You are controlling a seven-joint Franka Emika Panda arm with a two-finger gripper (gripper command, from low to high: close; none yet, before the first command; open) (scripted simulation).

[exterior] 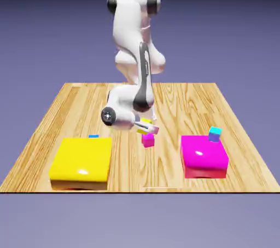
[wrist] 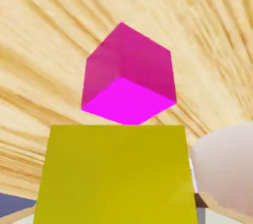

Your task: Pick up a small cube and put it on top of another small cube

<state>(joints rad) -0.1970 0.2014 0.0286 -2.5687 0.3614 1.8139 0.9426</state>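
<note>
Gripper (exterior: 147, 128) pinched the small yellow cube (wrist: 118, 173), filling the hand view's bottom; just beyond its top edge sat the small magenta cube (wrist: 128, 77), corner-on, with bare wooden table (wrist: 212, 30) around it

One camera stands off, raised, facing the whole wooden table (exterior: 180, 104); the other rides the hand, close above the tiny magenta-pink cube (exterior: 147, 140) (wrist: 129, 74), which both share
</note>
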